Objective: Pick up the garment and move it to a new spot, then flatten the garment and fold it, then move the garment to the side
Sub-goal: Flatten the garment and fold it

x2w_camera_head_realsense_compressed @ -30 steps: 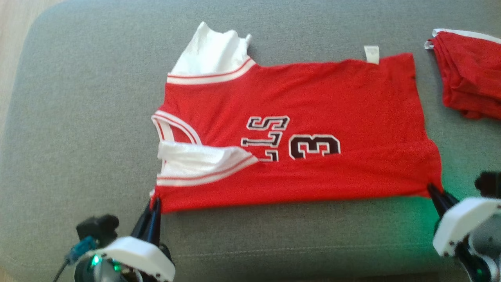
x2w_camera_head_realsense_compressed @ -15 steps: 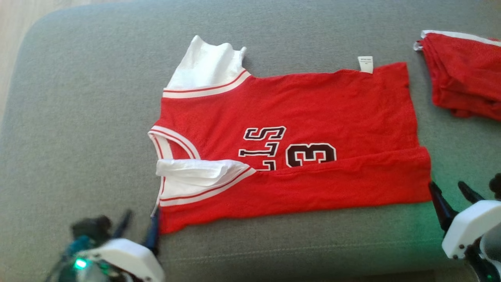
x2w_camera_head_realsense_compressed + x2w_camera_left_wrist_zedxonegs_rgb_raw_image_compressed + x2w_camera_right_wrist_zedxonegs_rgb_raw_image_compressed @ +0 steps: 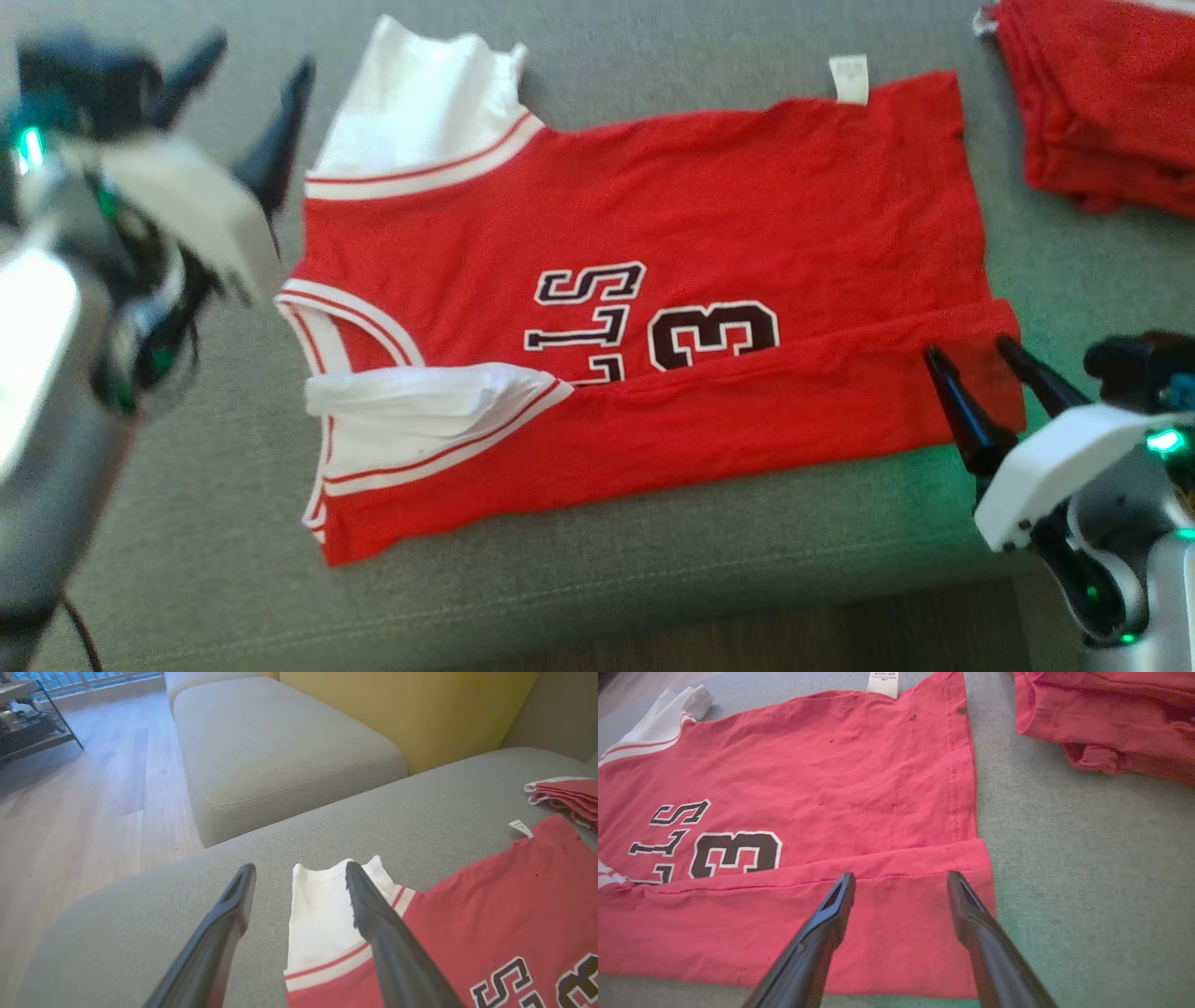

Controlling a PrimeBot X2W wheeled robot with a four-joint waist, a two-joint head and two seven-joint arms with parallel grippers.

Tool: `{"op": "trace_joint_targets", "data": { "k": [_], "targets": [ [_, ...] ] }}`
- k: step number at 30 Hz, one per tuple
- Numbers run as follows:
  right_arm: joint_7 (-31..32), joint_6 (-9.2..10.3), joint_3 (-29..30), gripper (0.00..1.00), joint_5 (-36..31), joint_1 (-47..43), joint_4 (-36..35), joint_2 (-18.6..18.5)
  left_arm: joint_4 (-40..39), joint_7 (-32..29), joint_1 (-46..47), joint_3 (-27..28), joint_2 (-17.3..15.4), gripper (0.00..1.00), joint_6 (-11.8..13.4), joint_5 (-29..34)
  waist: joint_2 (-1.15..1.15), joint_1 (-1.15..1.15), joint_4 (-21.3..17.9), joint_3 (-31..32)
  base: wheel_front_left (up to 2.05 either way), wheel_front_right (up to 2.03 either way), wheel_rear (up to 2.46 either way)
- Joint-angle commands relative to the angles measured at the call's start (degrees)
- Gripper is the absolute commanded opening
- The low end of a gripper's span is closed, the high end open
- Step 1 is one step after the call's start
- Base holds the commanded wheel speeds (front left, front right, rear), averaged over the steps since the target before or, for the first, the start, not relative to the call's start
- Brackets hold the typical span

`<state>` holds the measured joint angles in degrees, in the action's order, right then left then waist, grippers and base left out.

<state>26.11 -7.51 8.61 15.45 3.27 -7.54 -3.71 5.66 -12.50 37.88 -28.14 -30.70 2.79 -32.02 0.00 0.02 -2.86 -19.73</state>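
The red jersey [image 3: 709, 187] is lying spread on a grey sofa cushion [image 3: 607, 579], with its collar end toward the robot's left and its hem toward the right. The cloth is lying mostly flat, with faint creases. Its near long edge is lying turned over onto the body as a folded band [image 3: 747, 411], which is covering the lower part of the print. A black number 3 [image 3: 714, 336] with a white outline is showing above that band, beside parts of black letters. The neckline [image 3: 327, 317] is showing white and red trim. The near sleeve [image 3: 420, 401], white with a red stripe, is lying folded in over the body. The far sleeve [image 3: 411, 103] is sticking out onto the cushion. A small white label [image 3: 848, 77] is poking out at the far hem corner.

The left gripper [image 3: 261, 51] is hanging raised beside the far sleeve, its fingers standing well apart and gripping nothing. The right gripper [image 3: 966, 347] is hovering over the hem end of the folded band, its fingers likewise spread wide and empty; whether the tips are touching the cloth cannot be told.

A second red garment [image 3: 1102, 103] is lying bunched at the far right of the cushion, apart from the jersey.
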Motion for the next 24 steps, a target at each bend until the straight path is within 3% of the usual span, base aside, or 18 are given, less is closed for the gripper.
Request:
{"op": "trace_joint_targets", "data": {
  "k": [1, 4, 10, 18, 24],
  "targets": [
    [-0.9, 0.02, -1.6, 1.00, 0.5, 1.9, -2.3, -0.9, 2.0, -1.6, 5.2, 1.9, -1.6, 1.00, -2.1, -0.5, 0.00, -0.02, -2.0, -3.5, 0.00, 0.00, 0.00],
    [-1.7, 0.02, -2.0, 1.00, 1.0, 3.2, -2.1, -0.8, 8.9, -3.9, 11.8, 0.5, -0.8, 1.00, -5.1, -0.2, 0.00, -0.02, -3.1, -5.7, 0.00, 0.00, 0.00],
    [-3.5, 0.02, -2.6, 1.00, 1.4, 4.6, -1.3, -0.5, 17.9, -5.4, 19.9, -2.5, 0.1, 1.00, -8.2, 1.4, 0.00, -0.02, -4.5, -8.7, 0.00, 0.00, 0.00],
    [-5.5, 0.02, -3.6, 1.00, 1.8, 6.5, 0.3, -0.2, 29.7, -10.0, 28.2, -5.5, 2.0, 1.00, -9.7, 0.9, 0.00, -0.02, -6.0, -12.2, 0.00, 0.00, 0.00],
    [-6.6, 0.02, -3.5, 1.00, 1.9, 7.3, 1.4, -0.1, 33.7, -11.7, 31.0, -7.3, 2.3, 1.00, -10.0, 0.1, 0.00, -0.02, -6.9, -13.3, 0.00, 0.00, 0.00]
  ]
}}
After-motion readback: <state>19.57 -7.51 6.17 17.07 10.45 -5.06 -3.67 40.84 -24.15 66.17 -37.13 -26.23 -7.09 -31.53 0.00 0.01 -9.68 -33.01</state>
